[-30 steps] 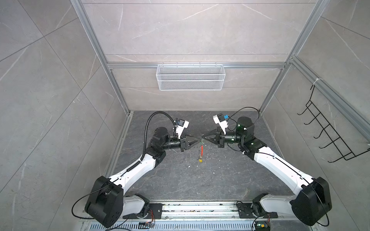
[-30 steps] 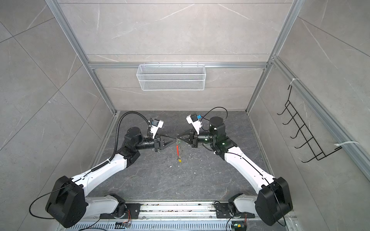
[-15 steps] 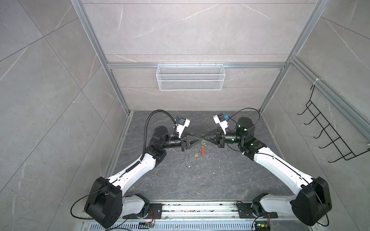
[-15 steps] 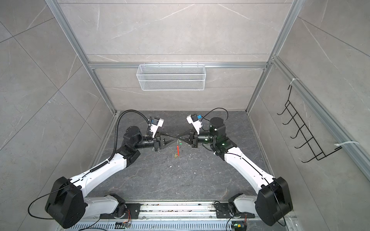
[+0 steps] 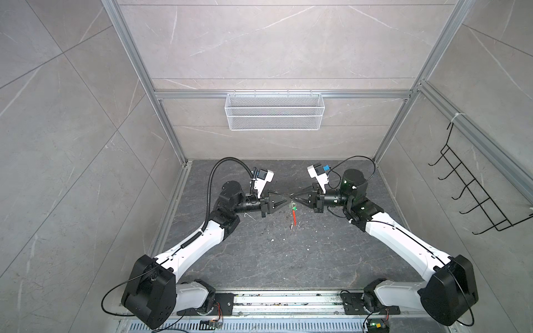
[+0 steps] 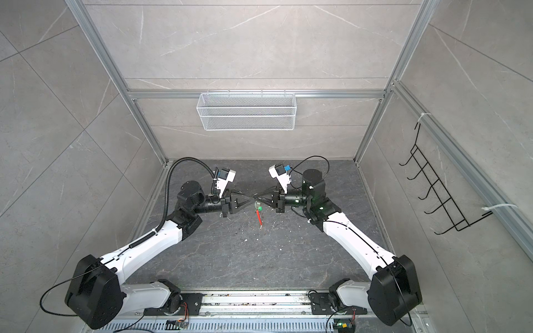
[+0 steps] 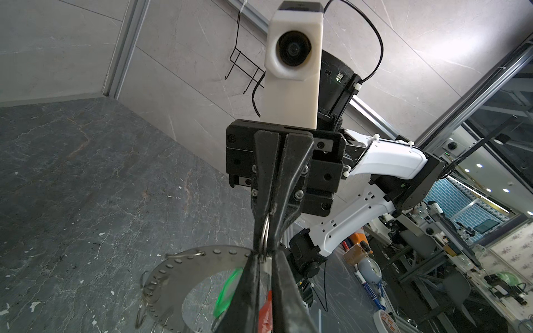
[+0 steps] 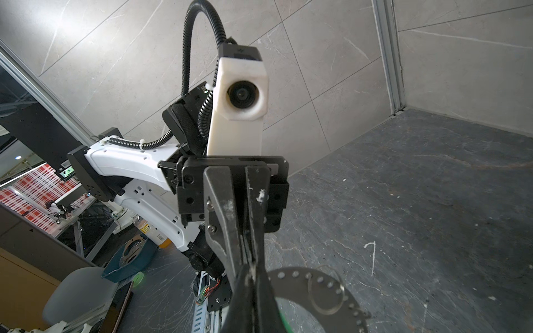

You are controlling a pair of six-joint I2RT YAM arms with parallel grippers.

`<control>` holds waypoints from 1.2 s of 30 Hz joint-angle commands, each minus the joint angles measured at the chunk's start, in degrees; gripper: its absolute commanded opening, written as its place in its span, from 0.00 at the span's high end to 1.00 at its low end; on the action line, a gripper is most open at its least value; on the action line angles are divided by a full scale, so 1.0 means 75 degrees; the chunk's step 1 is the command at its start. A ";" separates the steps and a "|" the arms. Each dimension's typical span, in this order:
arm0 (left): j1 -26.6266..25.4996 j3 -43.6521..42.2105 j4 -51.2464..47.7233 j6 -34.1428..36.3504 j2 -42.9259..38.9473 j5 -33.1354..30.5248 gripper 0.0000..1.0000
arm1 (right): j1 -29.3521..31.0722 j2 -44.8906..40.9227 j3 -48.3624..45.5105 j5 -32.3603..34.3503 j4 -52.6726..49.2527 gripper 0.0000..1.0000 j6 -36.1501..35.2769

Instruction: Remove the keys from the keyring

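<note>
Dark stone floor [image 5: 259, 259], grey tiled walls [image 5: 274, 43]; grippers meet tip to tip mid-frame.
Right gripper [image 5: 293, 197] clamps keyring [image 7: 173, 276]; left gripper [image 5: 287, 199] pinched narrow on it; green key [image 5: 294, 206] just below tips.

My left gripper [image 6: 250, 200] and right gripper [image 6: 258, 199] meet tip to tip above the dark surface [image 6: 230, 259], both with jaws pinched together. The keyring [image 6: 259, 216] is at the tips of my right gripper, a red piece hanging below it, the green key [image 6: 259, 208] at its top end.
</note>
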 commanded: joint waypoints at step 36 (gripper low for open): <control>-0.0561 0.0494 -0.1779 0.1341 -0.0737 -0.1447 0.70 | 0.0465 -0.0458 0.0054 0.0997 0.0455 1.00 0.0672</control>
